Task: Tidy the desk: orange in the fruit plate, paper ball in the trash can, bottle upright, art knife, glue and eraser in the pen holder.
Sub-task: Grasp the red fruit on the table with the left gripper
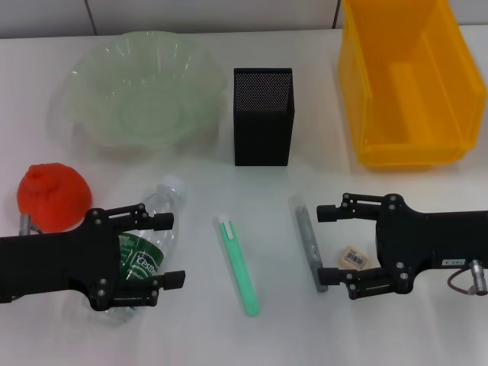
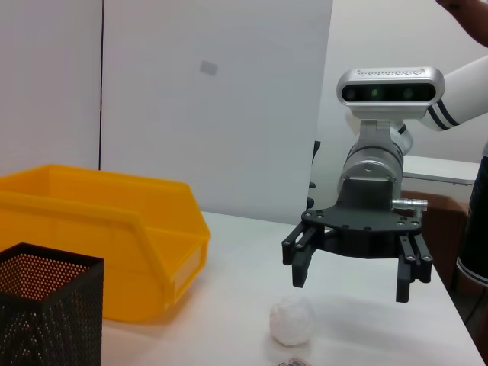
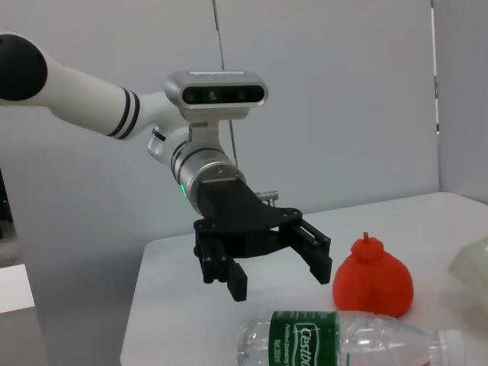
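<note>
The bottle [image 1: 149,244] lies on its side on the desk [image 1: 198,335]. My left gripper [image 1: 177,250] is open just above its labelled part. The orange [image 1: 52,194] sits beside that arm. A green stick with a white tip [image 1: 239,263] and a thin grey stick [image 1: 307,242] lie mid-desk; I cannot tell which is the art knife and which the glue. My right gripper [image 1: 320,243] hangs open beside the grey stick, with the eraser [image 1: 354,257] between its fingers' bases. The paper ball [image 2: 292,320] lies under the right gripper [image 2: 351,286]; the head view hides it.
Along the back stand the fruit plate [image 1: 91,99] on the left, the pen holder [image 1: 263,114] in the middle and the trash can [image 1: 366,114] on the right. The right wrist view shows the left gripper [image 3: 280,280] over the bottle [image 3: 351,339] next to the orange [image 3: 374,278].
</note>
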